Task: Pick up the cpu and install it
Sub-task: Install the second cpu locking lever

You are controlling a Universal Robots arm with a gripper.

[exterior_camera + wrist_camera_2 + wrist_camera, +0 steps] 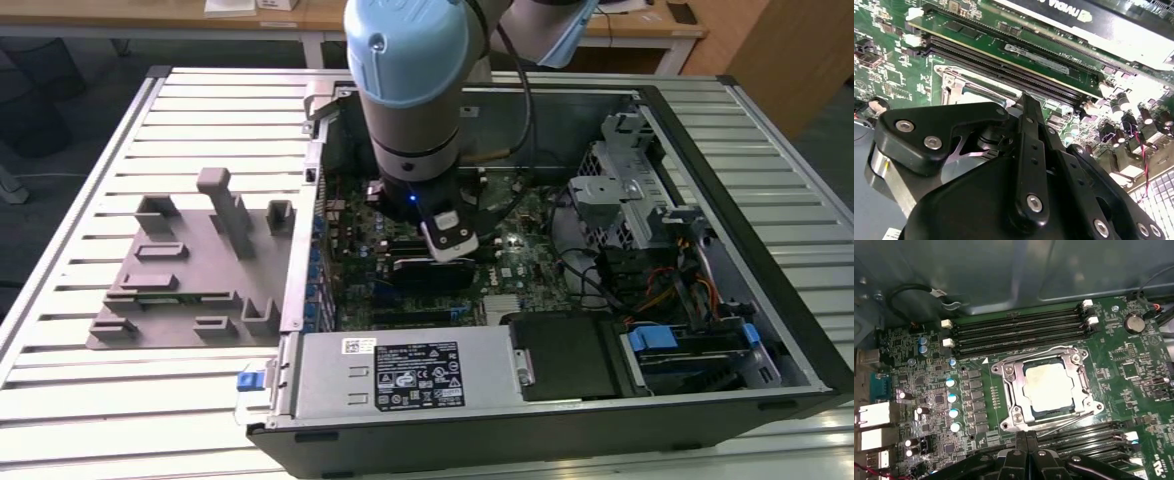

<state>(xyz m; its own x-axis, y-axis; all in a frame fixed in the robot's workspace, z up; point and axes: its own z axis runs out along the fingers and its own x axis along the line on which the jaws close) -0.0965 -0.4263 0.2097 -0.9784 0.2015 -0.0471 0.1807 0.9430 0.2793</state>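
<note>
The cpu (pixel 1049 387), a small square chip with a pale silver top, lies flat inside the black motherboard socket, within the socket's metal frame (pixel 1004 372). In the first wrist view my gripper (pixel 1023 439) hangs just beside the socket's edge where a thin wire lever (pixel 1064 422) runs. Its two black fingers are pressed together, with nothing between them. In the second wrist view the gripper (pixel 1024 98) points down at the board next to a corner of the metal frame (pixel 961 82). The arm (pixel 407 110) reaches down into the open computer case (pixel 747 200).
Long memory slots (pixel 1019 330) run along one side of the socket, and capacitors (pixel 952 397) stand on another side. A grey plastic fixture (pixel 187 270) lies on the slatted table at the exterior view's left. In the case are a power supply (pixel 400 375) and a drive cage (pixel 627 190).
</note>
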